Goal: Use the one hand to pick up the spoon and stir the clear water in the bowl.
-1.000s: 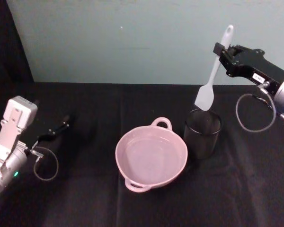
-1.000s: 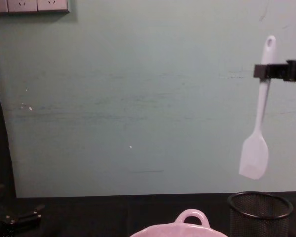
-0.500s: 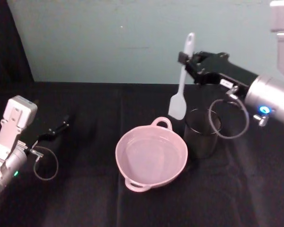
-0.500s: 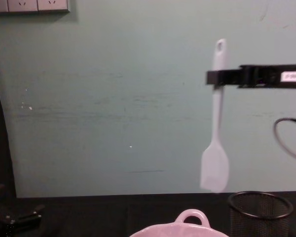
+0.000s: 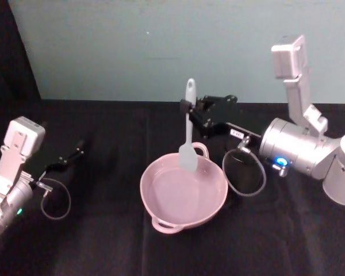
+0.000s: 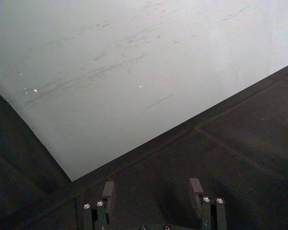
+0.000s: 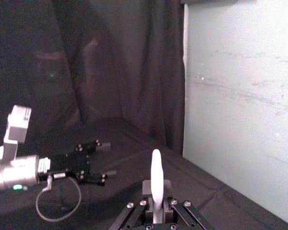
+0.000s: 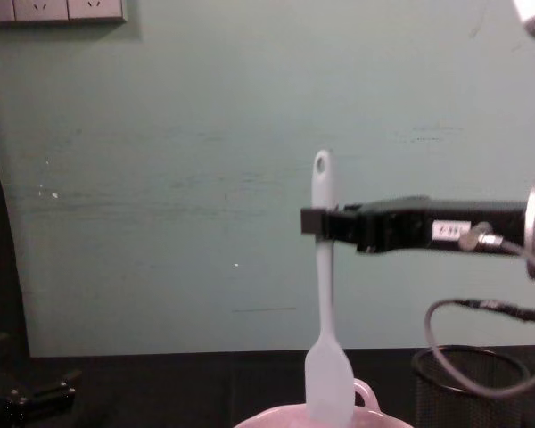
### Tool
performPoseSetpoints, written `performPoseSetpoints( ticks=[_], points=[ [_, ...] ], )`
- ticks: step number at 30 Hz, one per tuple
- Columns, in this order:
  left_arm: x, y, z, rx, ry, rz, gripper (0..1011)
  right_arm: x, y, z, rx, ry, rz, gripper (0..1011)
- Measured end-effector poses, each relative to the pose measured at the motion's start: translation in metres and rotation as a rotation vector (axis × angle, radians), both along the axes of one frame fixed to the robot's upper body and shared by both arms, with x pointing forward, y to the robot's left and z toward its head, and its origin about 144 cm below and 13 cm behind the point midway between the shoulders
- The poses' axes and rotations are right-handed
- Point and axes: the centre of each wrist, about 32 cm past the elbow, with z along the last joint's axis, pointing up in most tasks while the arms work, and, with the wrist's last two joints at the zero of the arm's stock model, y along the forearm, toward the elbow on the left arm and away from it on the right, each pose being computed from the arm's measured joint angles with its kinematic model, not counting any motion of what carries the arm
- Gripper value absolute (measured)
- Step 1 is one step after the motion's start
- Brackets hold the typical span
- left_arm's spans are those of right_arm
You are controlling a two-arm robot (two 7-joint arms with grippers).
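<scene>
spoon hung upright in the head view. the right claw was clamped on its upper handle just under the hole. its flat head pointed down over the far part of the pink bowl, near the loop handle. the bowl sat on the black table, and the left claw lay idle well apart at the robot's left.

left wrist view: the left claw had its fingers spread apart with nothing between them, low over the table.

right wrist view: the spoon rose straight out of the right claw, which pinched the handle from both sides.

chest view: the spoon had its long axis vertical, crossed at a right angle by the right claw reaching in level from the right. the head's lower edge met the line of the bowl rim beside the loop handle. whether it touched the water could not be told. a black mesh cup stood just to the right. the bowl appeared to lie straight below the claw, so the stir likely called for a short plain drop by the right arm, the nearer one.
</scene>
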Motion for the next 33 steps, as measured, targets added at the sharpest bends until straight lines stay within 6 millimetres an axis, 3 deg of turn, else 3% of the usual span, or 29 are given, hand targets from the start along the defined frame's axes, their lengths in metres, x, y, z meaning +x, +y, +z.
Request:
performPoseSetpoints(
  ticks=[20, 33],
  points=[
    [0.0, 0.0, 0.0, 0.0, 0.0, 0.0, 1005, 0.001, 0.017, -0.038, -0.031, -0.022, 0.048, 111],
    [0.0, 0.0, 0.0, 0.0, 0.0, 0.0, 1005, 0.001, 0.018, -0.044, -0.018, -0.025, 0.046, 111]
  ],
)
